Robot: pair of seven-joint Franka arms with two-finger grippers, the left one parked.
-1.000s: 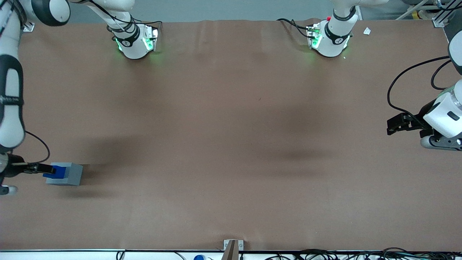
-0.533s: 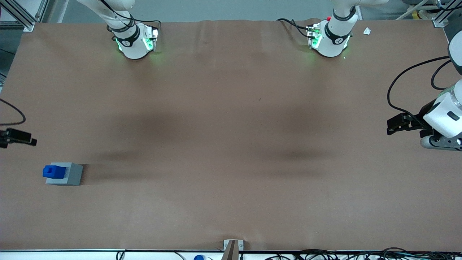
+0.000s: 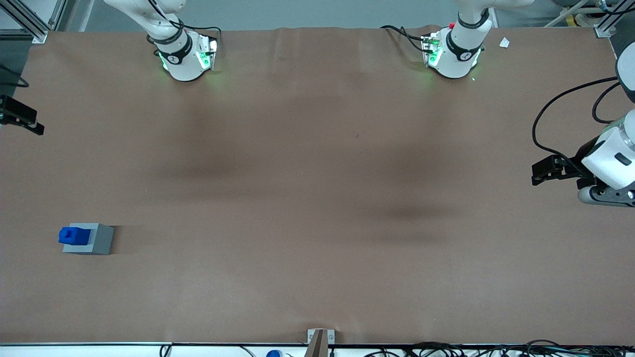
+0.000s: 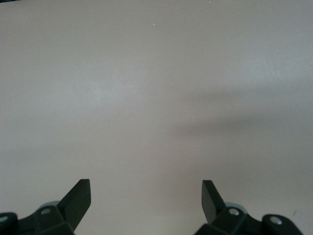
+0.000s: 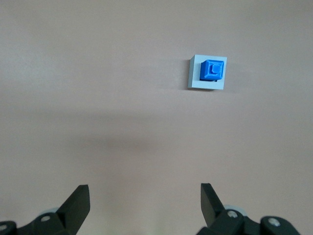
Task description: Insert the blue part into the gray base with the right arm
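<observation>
Right wrist view shows the claw point(image 5: 142, 198) open and empty, high above the desk point(image 3: 317, 198), well apart from the gray base point(image 3: 96, 240). Blue part point(image 3: 70, 235) sits in its recess, protruding; incomplete seating could leave it tilted or loose.

Whole surface point(image 3: 317, 198) is seen from high at the front, looking down. Right wrist view is aimed straight down from well above, past the end effector point(image 5: 142, 203) with its fingers spread; gray base point(image 5: 207, 72) and blue part point(image 5: 212, 70) are shared with front view. Left wrist view is held high over bare surface.
</observation>
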